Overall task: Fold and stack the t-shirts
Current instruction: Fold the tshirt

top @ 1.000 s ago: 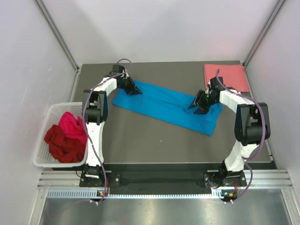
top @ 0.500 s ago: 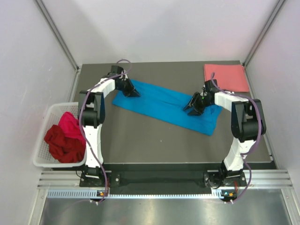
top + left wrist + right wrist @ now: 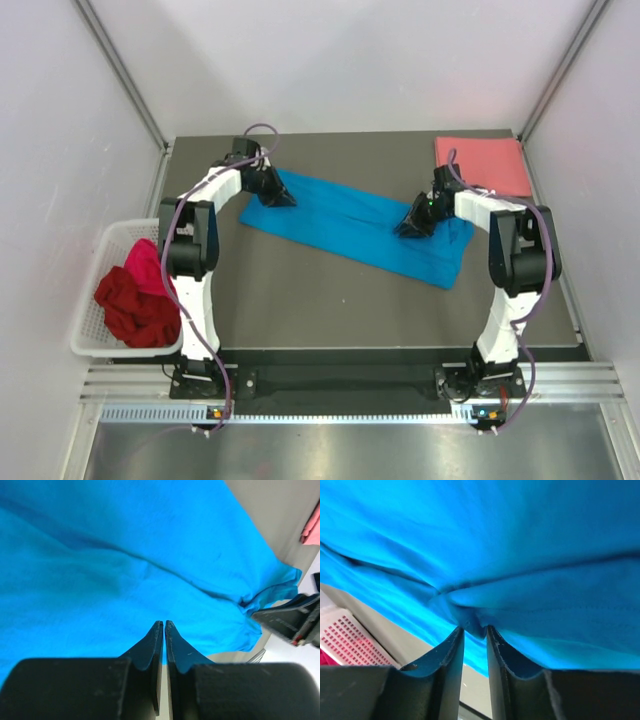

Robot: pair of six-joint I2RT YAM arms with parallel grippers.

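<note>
The bright blue t-shirt lies spread slantwise over the dark table. My left gripper is at its far left end; in the left wrist view the gripper has its jaws almost together, with no cloth between the tips. My right gripper is low on the shirt's right part; in the right wrist view the gripper has a bunched fold of blue cloth caught between its tips. A folded salmon pink t-shirt lies at the back right corner.
A white lattice basket hangs off the table's left side, holding a dark red shirt and a magenta shirt. Grey walls close in the back and both sides. The right arm shows at the left wrist view's right edge.
My right gripper has slid a little left and back along the blue shirt, and its jaws have closed onto a fold. My left arm has shifted slightly left and to the front.
</note>
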